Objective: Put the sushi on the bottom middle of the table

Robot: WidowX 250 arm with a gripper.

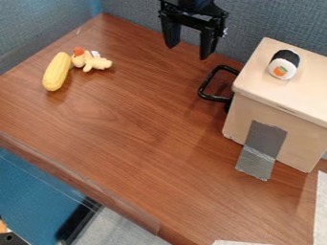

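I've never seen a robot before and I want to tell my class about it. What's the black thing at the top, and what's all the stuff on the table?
The black thing is the end of a robot arm. Its hand has two fingers, spread apart with nothing between them, so it holds nothing. There is just one picture, from a camera looking down at a slant on the brown table. The toy sushi sits on top of a pale box with grey tape on its side. A black handle is beside the box. Across the table lie yellow corn and a small yellow toy with an orange bit.
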